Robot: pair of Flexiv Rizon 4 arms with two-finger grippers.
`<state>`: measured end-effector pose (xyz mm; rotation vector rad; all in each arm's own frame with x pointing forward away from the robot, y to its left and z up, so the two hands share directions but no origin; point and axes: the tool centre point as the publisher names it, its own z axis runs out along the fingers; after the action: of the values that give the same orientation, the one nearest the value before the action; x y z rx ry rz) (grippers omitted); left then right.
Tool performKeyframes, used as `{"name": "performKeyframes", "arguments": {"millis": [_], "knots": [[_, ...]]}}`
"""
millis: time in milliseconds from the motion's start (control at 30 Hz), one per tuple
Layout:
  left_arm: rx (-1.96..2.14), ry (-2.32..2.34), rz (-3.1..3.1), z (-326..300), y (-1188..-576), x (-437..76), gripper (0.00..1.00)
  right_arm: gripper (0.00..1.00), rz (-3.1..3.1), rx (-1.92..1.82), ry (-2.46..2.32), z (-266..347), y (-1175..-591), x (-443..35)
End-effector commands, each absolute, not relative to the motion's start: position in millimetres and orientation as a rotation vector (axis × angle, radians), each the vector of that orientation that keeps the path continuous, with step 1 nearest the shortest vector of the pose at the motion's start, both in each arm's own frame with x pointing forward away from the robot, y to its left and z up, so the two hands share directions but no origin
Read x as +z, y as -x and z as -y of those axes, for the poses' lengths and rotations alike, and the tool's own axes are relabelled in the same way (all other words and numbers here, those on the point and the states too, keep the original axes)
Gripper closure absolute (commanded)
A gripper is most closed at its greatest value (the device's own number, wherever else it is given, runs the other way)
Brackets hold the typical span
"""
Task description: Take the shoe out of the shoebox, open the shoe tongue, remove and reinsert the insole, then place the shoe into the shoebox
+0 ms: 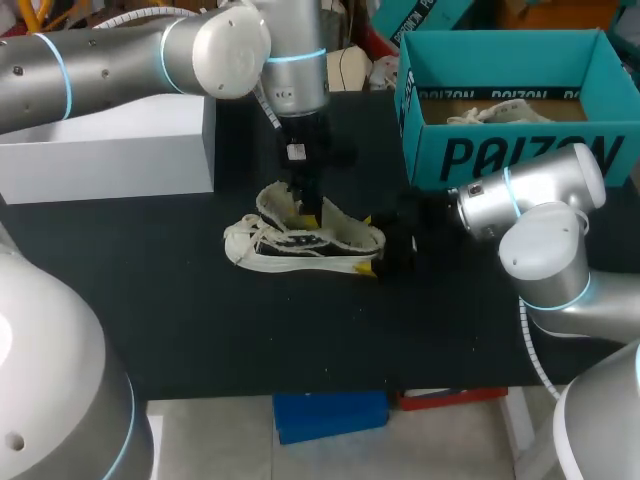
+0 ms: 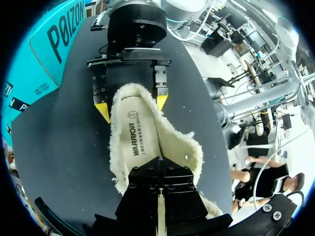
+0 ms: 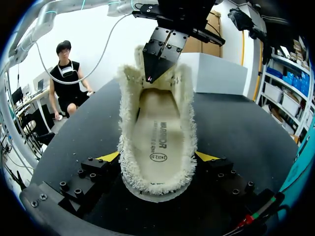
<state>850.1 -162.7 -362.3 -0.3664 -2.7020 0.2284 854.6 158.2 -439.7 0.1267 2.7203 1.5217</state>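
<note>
A white canvas shoe [image 1: 300, 240] with fleece lining lies on the black table, toe to the left. Its printed insole [image 2: 138, 137] [image 3: 157, 137] lies flat inside. My left gripper [image 1: 308, 210] [image 2: 160, 169] [image 3: 150, 76] comes straight down into the shoe's mouth, shut. Its tip rests just behind the raised tongue [image 3: 139, 56]. My right gripper [image 1: 385, 245] [image 2: 132, 105] [image 3: 157, 156] straddles the heel, a yellow-tipped finger pressed against each side of the shoe [image 2: 147, 147] [image 3: 147, 187]. The teal shoebox [image 1: 500, 150] [image 2: 44, 44] stands open at the back right.
Another white shoe [image 1: 500, 112] lies inside the shoebox. A white box [image 1: 110, 150] [image 3: 216, 71] stands at the back left of the table. Bare black tabletop [image 1: 300, 330] runs in front of the shoe.
</note>
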Motion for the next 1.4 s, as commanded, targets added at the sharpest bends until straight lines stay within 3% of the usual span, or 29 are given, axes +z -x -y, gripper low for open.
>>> {"name": "performKeyframes", "arguments": {"millis": [33, 1367, 1400], "knots": [[0.223, 0.357, 2.692, 167.8, -850.6, -374.5, 1.0, 1.0, -2.721, 1.519, -0.129, -160.5, -855.0, -444.8], [0.251, 0.298, 2.718, 178.5, -818.9, -431.8, 1.0, 1.0, -2.721, 1.519, -0.129, -160.5, -855.0, -444.8], [0.253, 0.299, 2.716, 178.5, -818.2, -432.0, 0.87, 1.0, -2.721, 1.519, -0.129, -160.5, -855.0, -444.8]]}}
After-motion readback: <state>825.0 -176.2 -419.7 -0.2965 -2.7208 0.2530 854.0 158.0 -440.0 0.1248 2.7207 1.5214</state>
